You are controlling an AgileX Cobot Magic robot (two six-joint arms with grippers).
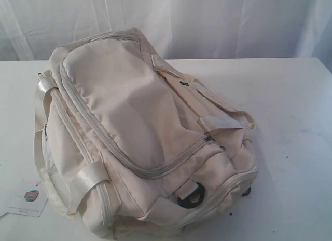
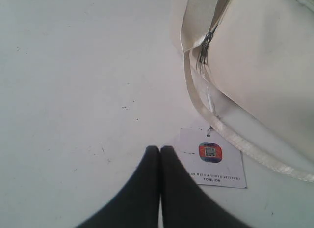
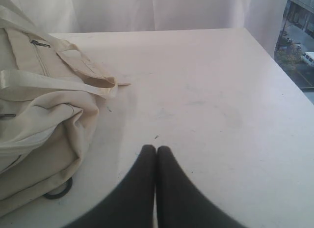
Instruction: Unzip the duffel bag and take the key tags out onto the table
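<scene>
Duffel bag (image 1: 136, 116): one, zipped, on table (image 1: 293, 116); one card (image 1: 27, 200) beside.

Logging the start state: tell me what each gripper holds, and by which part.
Nothing is held. The left gripper is shut and empty near the paper card; the right gripper is shut and empty beside the duffel bag.

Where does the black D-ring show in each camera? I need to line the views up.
Exterior: the D-ring hangs low on the near end of the bag, right of the picture's centre.
Left wrist: not in it; only the bag's zipped side shows.
Right wrist: not in it; another black ring peeks out beneath the bag's end.
Shared landmark: the bag, seen in all three.
</scene>
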